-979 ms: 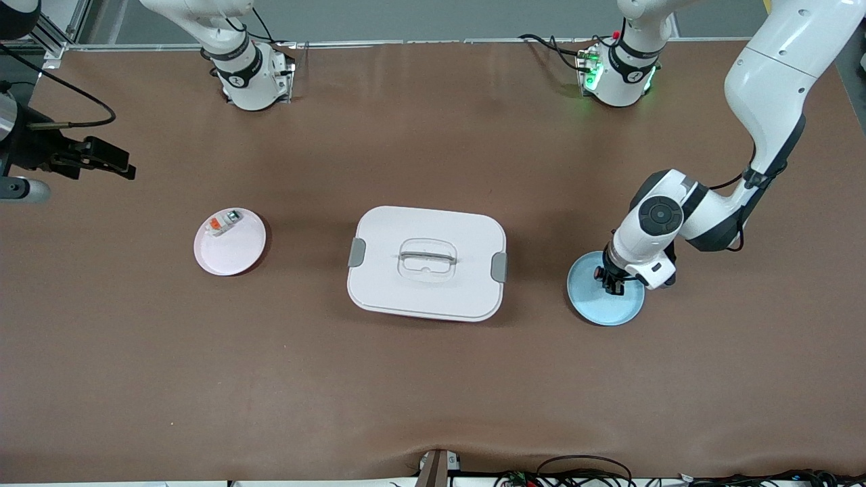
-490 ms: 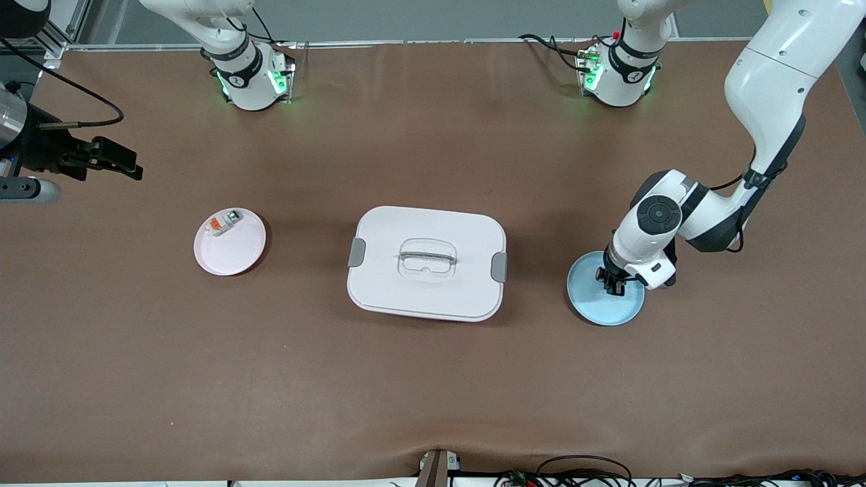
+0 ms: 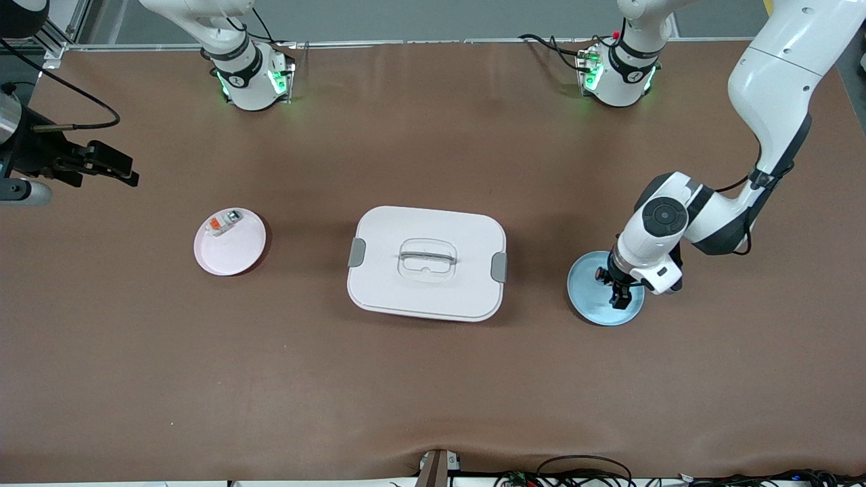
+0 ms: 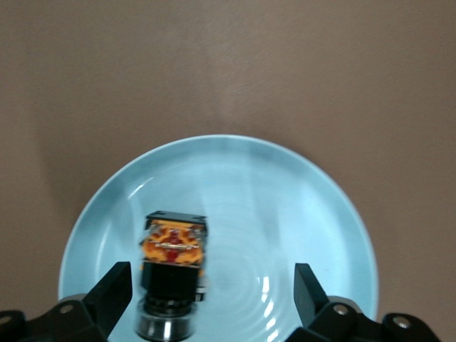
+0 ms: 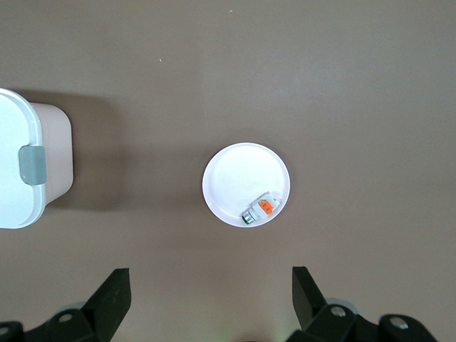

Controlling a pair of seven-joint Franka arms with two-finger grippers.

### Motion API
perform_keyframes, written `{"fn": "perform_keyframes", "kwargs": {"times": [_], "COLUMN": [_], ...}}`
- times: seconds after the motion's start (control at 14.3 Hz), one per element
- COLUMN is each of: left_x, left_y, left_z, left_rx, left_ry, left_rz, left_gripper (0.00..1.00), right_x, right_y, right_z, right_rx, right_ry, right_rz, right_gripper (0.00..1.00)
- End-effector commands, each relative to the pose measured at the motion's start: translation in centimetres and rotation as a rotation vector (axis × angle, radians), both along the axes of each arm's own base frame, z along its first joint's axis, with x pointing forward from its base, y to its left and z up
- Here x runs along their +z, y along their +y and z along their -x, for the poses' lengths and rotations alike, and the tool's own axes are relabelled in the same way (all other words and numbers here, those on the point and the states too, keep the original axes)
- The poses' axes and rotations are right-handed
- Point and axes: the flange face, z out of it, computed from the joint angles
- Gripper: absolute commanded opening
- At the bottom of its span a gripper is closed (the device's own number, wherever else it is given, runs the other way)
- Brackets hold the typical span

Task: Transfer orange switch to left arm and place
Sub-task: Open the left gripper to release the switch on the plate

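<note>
Brown tabletop (image 3: 433,379). Left gripper (image 3: 620,298) low over blue plate (image 3: 587,297), jaws open around orange switch (image 4: 173,258) resting on plate. Box (image 3: 426,262) mid-table; pink plate (image 3: 230,250) with whitish component (image 3: 224,222). Right gripper (image 3: 114,166) waiting aloft, jaws open.

Place: a robotics lab.
Arms: two white robot arms with black joint bands (image 3: 683,216), their bases (image 3: 252,78) bolted along one edge and lit by green status lights.
Surface: a wide table covered in plain brown matting (image 3: 433,379).
Wiring: loose black cables (image 3: 582,467) trail along the table's edge nearest the front camera.
Frame: aluminium rail (image 3: 57,37) at the corner.
</note>
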Motion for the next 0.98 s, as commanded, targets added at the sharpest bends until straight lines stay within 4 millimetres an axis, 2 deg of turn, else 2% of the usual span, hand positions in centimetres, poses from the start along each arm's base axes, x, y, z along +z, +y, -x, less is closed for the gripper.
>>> {"fn": "perform_keyframes", "kwargs": {"times": [0.0, 0.49, 0.7, 0.91], "left_x": [1.3, 1.8, 2.4, 2.9], "left_y": [0.1, 0.3, 1.1, 1.1], "left_z": [-0.8, -1.6, -2.4, -2.1], "left_rx": [0.024, 0.036, 0.06, 0.04], "left_ry": [-0.029, -0.032, -0.038, -0.02], "left_rz": [-0.012, -0.02, -0.01, 0.003], "left_gripper": [1.0, 1.0, 1.0, 1.0], "right_x": [1.5, 2.4, 2.5, 3.2], "right_y": [-0.4, -0.7, -0.9, -1.1], "right_z": [0.6, 0.5, 0.5, 0.7], "right_rx": [-0.013, 0.019, 0.044, 0.032], "right_ry": [-0.024, -0.05, -0.055, -0.063], "right_rz": [0.006, 0.065, 0.073, 0.06], "right_gripper": [1.0, 1.0, 1.0, 1.0]}}
